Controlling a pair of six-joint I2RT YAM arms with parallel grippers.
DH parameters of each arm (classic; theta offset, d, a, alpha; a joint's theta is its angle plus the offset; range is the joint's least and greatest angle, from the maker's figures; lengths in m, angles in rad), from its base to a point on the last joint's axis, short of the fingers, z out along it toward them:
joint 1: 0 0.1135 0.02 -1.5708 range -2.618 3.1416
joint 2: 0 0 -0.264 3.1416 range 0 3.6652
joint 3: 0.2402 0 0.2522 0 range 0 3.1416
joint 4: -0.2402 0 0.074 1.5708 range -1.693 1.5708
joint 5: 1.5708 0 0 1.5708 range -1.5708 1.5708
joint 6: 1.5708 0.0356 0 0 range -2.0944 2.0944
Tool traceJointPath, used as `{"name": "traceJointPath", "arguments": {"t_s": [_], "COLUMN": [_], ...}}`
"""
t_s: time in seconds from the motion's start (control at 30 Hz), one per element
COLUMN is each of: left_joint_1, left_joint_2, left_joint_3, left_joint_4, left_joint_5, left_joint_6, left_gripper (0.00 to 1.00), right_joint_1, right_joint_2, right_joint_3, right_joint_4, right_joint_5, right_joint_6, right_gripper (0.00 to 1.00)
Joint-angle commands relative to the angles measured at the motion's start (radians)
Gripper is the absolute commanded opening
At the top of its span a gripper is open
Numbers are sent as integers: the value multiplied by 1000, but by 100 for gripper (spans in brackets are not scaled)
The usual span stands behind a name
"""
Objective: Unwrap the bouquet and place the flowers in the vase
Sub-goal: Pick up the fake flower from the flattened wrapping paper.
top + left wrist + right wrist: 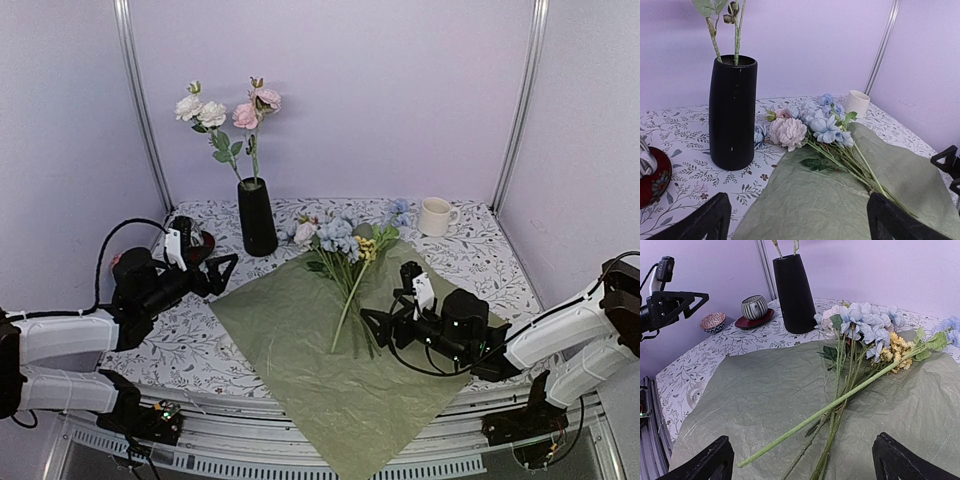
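Flowers (348, 262) lie loose on the paper (300, 350), heads near the vase (257, 218), stem ends by the right gripper (378, 328). The right gripper and the left gripper (222, 275) gape wide, empty. Judgement: stems light, thin, springy, likely slick; blooms crushable. Pinch mid-stem, below the leaves.

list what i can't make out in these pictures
- Top view: red saucer, mostly behind the left arm.
- Left wrist view: blooms above the black vase, cut by the top edge.
- Left wrist view: white mug, base behind the blue flowers.
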Motion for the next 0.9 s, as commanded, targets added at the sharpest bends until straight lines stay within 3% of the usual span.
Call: {"name": "traceJointPath", "arguments": {"t_s": [0.0,0.3,0.87], "left_joint_1": [-9,-15,-22], "left_joint_2": [-8,6,31], "left_joint_3": [-13,-13,-8], "left_joint_4": [48,66,67], "left_joint_5": [18,33,29], "left_joint_6": [16,9,12], "left_gripper": [97,97,98], "right_joint_1": [-6,-6,-8], "right_joint_2": [-25,30,-31], "right_joint_3": [-13,28,-46], "right_joint_4": [-12,-9,27], "right_joint_5": [15,2,13], "right_joint_6": [-5,-22,-12], "right_gripper": [99,99,99]}}
